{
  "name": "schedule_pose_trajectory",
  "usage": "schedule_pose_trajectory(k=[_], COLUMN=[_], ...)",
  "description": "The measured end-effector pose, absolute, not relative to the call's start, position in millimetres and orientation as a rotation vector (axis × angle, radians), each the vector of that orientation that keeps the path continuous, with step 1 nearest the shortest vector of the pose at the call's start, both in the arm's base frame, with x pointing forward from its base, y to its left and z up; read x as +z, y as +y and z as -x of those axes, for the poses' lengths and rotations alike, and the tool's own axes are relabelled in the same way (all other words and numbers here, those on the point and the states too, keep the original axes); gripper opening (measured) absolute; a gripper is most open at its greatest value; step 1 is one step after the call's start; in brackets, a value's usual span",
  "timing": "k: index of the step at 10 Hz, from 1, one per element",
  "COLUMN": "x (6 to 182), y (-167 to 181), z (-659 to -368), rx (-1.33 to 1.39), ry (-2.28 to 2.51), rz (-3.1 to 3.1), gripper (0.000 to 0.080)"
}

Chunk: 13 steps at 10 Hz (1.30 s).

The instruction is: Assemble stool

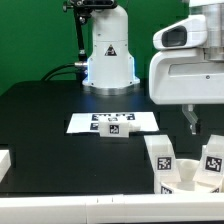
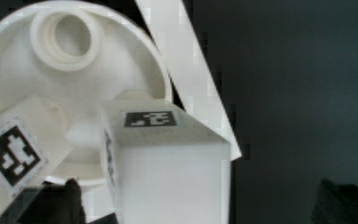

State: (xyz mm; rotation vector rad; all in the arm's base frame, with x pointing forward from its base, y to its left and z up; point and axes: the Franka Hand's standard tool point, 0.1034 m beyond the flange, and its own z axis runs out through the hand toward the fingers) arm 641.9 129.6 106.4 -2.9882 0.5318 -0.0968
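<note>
Just beneath the tool, jaws wide and empty, white stool leg, seat disc beside it

A black table fills most of the exterior view, matte and dark, with a green backdrop behind it. Near its middle lies the marker board, a thin flat white sheet printed with black-and-white square tags. 1 small white block stands at the board's near edge, showing 1 tag on its front face. A white border strip runs along the table's near edge.
</note>
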Motion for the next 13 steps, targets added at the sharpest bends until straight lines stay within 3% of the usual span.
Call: schedule_pose_trajectory(k=[4, 8, 11, 13], x=[99.3, 98.0, 75.4, 74.0], y=[127, 122, 130, 122], z=[-638, -641, -636, -637], rx=[-0.066, -0.078, 0.002, 0.005], ry=[-0.424, -0.838, -1.507, -1.456], rz=[3.089, 3.035, 2.845, 2.872], gripper=[0.0649, 0.0649, 0.0649, 0.0649])
